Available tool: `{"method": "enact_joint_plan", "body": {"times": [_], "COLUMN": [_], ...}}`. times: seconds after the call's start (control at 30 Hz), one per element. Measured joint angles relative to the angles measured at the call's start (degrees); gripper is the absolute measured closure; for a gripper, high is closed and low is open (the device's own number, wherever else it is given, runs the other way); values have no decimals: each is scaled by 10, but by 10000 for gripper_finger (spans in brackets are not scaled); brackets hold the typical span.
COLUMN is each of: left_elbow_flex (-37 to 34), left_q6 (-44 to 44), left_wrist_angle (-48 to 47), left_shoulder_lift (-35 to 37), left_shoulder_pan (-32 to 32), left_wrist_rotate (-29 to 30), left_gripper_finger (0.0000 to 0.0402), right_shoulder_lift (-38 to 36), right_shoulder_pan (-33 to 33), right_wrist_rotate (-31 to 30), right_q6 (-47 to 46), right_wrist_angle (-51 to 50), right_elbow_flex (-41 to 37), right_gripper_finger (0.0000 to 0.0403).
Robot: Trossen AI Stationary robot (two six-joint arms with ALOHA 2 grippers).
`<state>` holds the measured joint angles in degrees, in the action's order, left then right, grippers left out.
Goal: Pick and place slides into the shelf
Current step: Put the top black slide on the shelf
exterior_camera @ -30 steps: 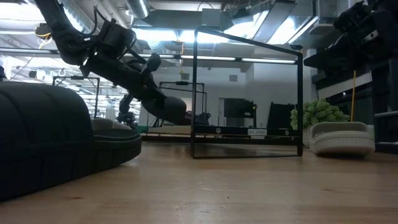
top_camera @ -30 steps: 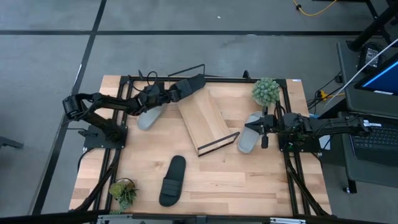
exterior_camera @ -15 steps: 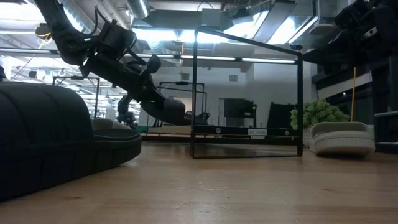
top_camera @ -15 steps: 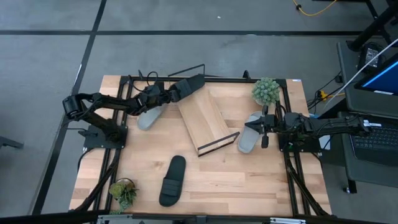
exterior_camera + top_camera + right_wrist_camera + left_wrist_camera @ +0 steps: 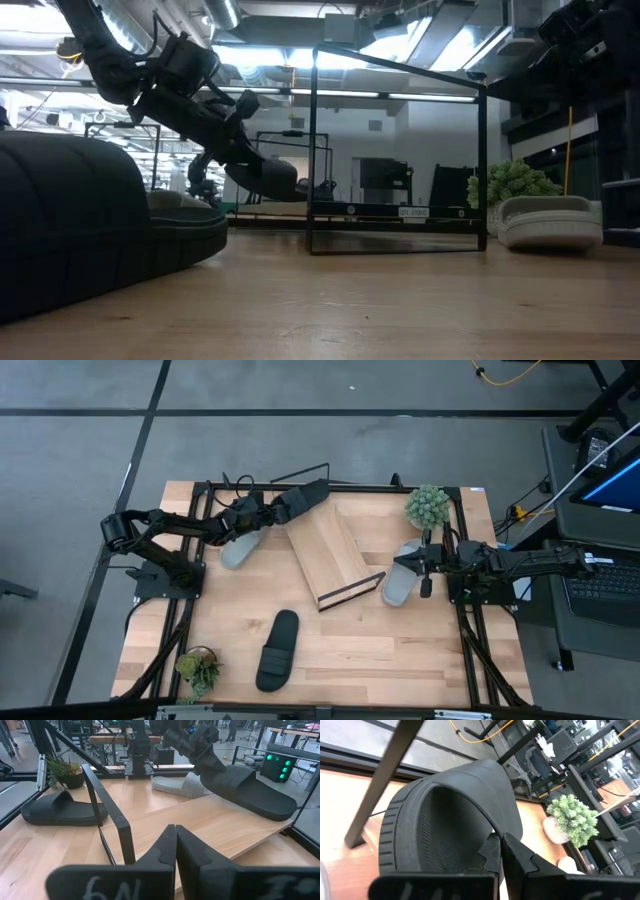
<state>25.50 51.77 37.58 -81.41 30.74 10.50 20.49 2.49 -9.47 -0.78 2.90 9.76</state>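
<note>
A matte black rubber slide [image 5: 303, 498] is clamped by the left end effector [image 5: 268, 510] above the back end of the turned light-wood shelf [image 5: 328, 555]. The board is level: released there, sliding is unlikely. The right end effector [image 5: 421, 565], closed and empty, is parked over a grey slide [image 5: 402, 582].

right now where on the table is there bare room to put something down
Free: the front right stretch, between the black slide and the right edge, below the shelf. Crowded: the back, with the left gripper holding a second black slide, a grey slide and the plant.
</note>
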Motion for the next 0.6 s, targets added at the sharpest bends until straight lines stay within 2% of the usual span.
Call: {"method": "enact_joint_plan", "body": {"times": [0.6], "left_elbow_flex": [0], "left_q6": [2], "left_wrist_angle": [-34], "left_shoulder_lift": [0], "left_shoulder_pan": [0], "left_wrist_rotate": [27], "left_gripper_finger": [313], "right_shoulder_lift": [0], "right_shoulder_pan": [0], "right_wrist_rotate": [0], "right_q6": [0], "right_wrist_angle": [0], "right_elbow_flex": [0], "right_gripper_finger": [395]}}
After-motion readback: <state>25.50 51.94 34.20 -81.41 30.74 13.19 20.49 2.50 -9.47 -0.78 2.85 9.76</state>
